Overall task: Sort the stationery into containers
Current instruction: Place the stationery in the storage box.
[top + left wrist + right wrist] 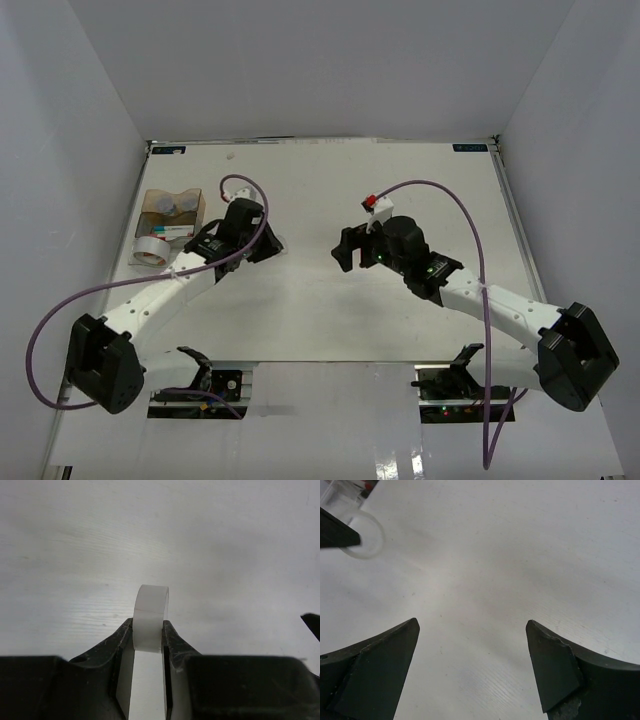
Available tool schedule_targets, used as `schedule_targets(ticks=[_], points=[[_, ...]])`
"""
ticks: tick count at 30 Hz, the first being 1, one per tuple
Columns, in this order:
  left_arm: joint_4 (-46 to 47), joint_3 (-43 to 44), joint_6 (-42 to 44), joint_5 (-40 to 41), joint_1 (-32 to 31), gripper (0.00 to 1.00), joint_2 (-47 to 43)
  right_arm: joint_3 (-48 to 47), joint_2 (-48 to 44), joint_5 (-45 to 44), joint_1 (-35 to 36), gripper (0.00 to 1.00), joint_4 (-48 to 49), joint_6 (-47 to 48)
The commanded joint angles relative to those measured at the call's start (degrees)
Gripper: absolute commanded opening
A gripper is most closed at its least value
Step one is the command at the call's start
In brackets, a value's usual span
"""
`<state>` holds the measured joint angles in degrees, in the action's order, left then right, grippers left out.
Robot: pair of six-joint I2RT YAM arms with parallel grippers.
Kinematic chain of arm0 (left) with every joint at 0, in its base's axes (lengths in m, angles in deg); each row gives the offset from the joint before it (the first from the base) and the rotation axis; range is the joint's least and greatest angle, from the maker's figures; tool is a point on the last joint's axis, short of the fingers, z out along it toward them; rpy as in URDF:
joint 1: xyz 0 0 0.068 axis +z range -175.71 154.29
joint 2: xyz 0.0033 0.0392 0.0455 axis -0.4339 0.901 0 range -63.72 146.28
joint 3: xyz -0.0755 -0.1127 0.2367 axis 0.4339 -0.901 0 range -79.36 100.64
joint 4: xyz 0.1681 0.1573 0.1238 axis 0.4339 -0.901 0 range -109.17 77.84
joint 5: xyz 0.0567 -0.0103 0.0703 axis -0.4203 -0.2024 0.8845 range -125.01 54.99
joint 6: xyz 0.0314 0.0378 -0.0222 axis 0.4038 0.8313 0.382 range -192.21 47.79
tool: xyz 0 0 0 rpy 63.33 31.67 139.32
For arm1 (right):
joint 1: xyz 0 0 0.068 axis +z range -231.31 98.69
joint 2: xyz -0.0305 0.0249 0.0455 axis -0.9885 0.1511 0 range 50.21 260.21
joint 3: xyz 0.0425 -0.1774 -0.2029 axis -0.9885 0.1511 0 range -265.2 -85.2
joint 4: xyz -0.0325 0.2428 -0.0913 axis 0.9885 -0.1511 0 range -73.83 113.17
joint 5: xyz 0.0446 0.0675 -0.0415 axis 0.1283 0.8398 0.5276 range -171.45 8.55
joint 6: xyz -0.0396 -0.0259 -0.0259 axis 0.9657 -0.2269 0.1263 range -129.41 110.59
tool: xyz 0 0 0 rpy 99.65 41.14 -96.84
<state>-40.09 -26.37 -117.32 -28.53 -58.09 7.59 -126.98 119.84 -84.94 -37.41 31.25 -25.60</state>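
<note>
My left gripper [270,246] is shut on the small white translucent tape roll [151,611], held on edge between its pads well above the table. The same roll shows as a clear ring in the right wrist view [366,534]. My right gripper [344,250] is open and empty over bare table, with its jaws wide apart [472,625]. The amber box [196,213] stands at the left. It holds two round clear jars [172,204] at the back and some markers [180,232]. The large tape roll [152,250] lies at the box's near end.
White walls close in the white table [400,300] on three sides. Purple cables [450,200] loop off both arms. The left arm's body hides the table just right of the box.
</note>
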Motion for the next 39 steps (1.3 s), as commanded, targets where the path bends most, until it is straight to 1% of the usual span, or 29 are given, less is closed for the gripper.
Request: schedule_targets(ticks=[1,2,3,5,6,8,9,11,12,17,20,22,25,27,34,37,39], points=[[-8.98,2.11,4.31,4.77,7.66,0.03,-7.05,2.31,-2.48,-4.07,-0.04,0.94,-0.25,2.21],[-11.25,2.55,5.28,4.86,9.51,0.03,-7.76,2.75,-2.65,-4.16,-0.04,0.94,-0.17,2.3],[-12.23,2.82,6.51,4.6,13.62,0.03,-8.29,3.19,-2.65,-4.33,-0.04,0.94,-0.08,2.39],[-15.3,3.87,9.67,3.63,17.6,0.03,-8.82,4.33,-2.21,-4.42,-0.22,0.94,0.53,2.47],[-16.19,5.18,10.64,3.8,20.92,0.03,-8.82,4.69,-2.04,-4.25,-0.31,0.94,0.71,2.65],[-18.38,6.42,13.63,4.51,24.19,0.01,-7.77,5.65,-1.34,-2.85,-0.48,0.93,1.41,2.91],[-18.74,7.55,14.59,4.07,28.12,0.01,-7.24,5.83,-0.99,-2.15,-0.83,0.93,2.2,2.83],[-19.01,8.18,16.8,0.83,31.84,0.01,-5.49,6.88,-0.81,-0.57,-1.18,0.93,3.69,2.74],[-18.92,8.61,17.24,0.03,35.68,0.01,-4.87,7.23,-0.72,-0.3,-1.36,0.93,4.05,2.74],[-17.26,9.5,19.61,-1.2,42.56,0.03,-1.71,9.52,-0.98,0.84,-3.29,0.93,5.37,3.18],[-16.47,10.03,20.4,-2.87,44.24,0.04,0.93,11.1,-1.16,2.87,-5.22,0.93,7.12,2.48],[-16.03,10.2,20.4,-3.66,44.86,0.05,2.6,11.63,-0.9,5.76,-5.93,0.93,8.18,1.69],[-15.41,10.38,20.49,-3.84,45.39,0.08,4.62,11.81,-0.28,7.17,-6.9,0.92,8.88,1.25],[-15.06,10.46,20.4,-3.41,45.83,0.09,5.42,11.98,0.16,7.62,-7.07,0.92,9.06,1.24],[-13.65,11.26,20.93,-1.83,46.8,0.11,8.41,12.51,0.51,8.67,-7.69,0.92,9.94,1.07],[-13.47,11.34,21.11,-1.04,47.32,0.16,9.37,12.6,0.69,8.76,-7.78,0.91,9.94,1.07],[-12.86,10.99,21.02,-1.64,47.41,0.17,9.55,12.51,0.78,8.93,-7.95,0.91,10.03,0.98]])
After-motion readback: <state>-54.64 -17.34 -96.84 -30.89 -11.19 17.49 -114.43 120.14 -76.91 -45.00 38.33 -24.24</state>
